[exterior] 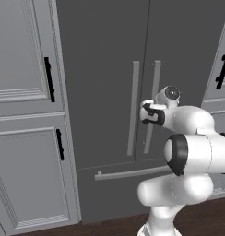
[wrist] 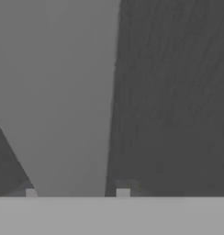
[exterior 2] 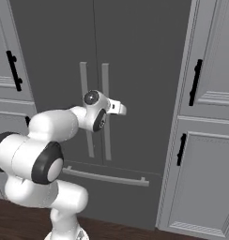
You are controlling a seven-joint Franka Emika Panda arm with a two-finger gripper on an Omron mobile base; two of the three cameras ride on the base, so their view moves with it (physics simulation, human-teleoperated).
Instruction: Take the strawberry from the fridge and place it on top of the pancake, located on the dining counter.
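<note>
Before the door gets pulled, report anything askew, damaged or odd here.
Nothing stands out. The fridge doors are shut and flush, its handles straight, the cabinets intact. The pincer straddles the right handle.

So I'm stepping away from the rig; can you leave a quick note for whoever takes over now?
Gripper: jaws either side of the right-hand long vertical grey bar handle of the tall dark grey French-door fridge; a firm clamp can't be confirmed.
Fridge doors are shut, bottom drawer shut.
Done: arm has reached the handle.
Left: pull the door open, fetch the strawberry, carry it to the pancake on the dining counter.
</note>
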